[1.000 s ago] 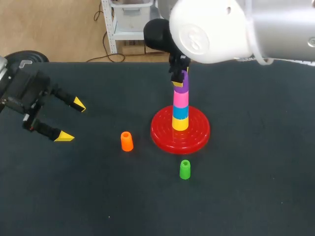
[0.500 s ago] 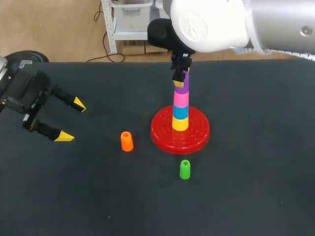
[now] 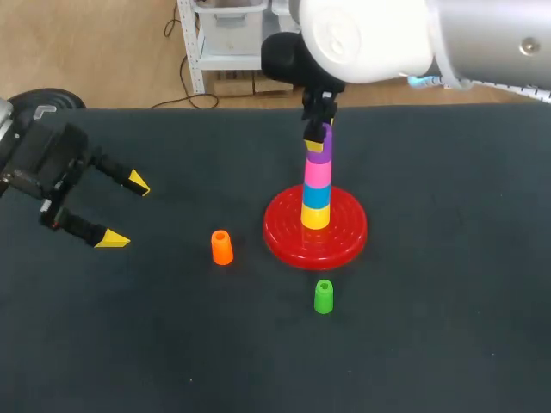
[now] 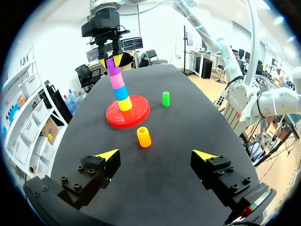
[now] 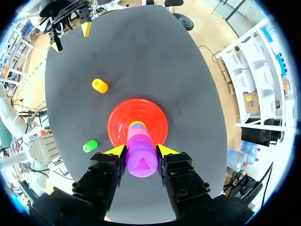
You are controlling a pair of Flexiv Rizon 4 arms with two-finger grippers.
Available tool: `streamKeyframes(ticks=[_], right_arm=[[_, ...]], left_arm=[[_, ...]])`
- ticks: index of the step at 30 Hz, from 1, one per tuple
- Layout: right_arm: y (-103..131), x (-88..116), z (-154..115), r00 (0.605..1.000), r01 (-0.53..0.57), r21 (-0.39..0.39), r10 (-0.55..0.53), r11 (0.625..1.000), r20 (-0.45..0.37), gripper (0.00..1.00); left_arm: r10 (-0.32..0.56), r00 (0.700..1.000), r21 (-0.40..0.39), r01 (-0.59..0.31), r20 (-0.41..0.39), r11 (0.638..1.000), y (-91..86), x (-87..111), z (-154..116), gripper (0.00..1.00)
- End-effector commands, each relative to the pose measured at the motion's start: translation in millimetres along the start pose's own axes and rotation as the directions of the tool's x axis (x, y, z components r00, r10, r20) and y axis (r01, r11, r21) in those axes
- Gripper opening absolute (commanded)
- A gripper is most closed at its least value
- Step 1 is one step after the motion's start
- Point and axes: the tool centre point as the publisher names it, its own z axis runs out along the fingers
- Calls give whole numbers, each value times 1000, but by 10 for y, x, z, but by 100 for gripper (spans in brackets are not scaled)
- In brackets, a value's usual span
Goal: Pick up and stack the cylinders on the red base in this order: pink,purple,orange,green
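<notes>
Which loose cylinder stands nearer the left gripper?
The orange cylinder, standing between the left gripper and the red base; the green cylinder is farther off.

We count one red base (image 3: 344, 237). We count six cylinders, one of each colour: one yellow cylinder (image 3: 315, 217), one blue cylinder (image 3: 316, 197), one pink cylinder (image 3: 316, 175), one purple cylinder (image 3: 318, 156), one orange cylinder (image 3: 221, 248), one green cylinder (image 3: 324, 297). We tally four stacked on the base and two loose on the one table (image 3: 448, 327). We count two grippers: one left gripper (image 3: 125, 211), one right gripper (image 5: 141, 151), with two yellow tips apiece.
</notes>
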Motion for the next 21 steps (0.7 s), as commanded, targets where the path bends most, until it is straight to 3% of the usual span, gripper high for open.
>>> streamKeyframes(ticks=[1, 8, 9, 10, 11, 21], right_arm=[[-11, 0, 92, 1000, 0, 2, 0, 1000, -2, 0], [12, -9, 75, 1000, -2, 14, 2, 1000, -7, 0], [19, -12, 70, 1000, 0, 18, 0, 1000, -10, 7], [26, -14, 66, 1000, -3, 30, 3, 1000, -16, 49], [33, -16, 57, 1000, -6, 36, 6, 999, -12, 100], [132, -78, -99, 1000, -8, 119, 11, 993, -20, 100]], left_arm=[[2, 1000, -1, -2, 1, 1000, 0, 10, 0, 100], [2, 1000, -1, -2, 1, 1000, 0, 10, 0, 100], [2, 1000, -1, -2, 1, 1000, 0, 10, 0, 100], [2, 1000, -1, -2, 1, 1000, 0, 10, 0, 100], [2, 1000, -1, -2, 1, 1000, 0, 10, 0, 100], [2, 1000, -1, -2, 1, 1000, 0, 10, 0, 100]])
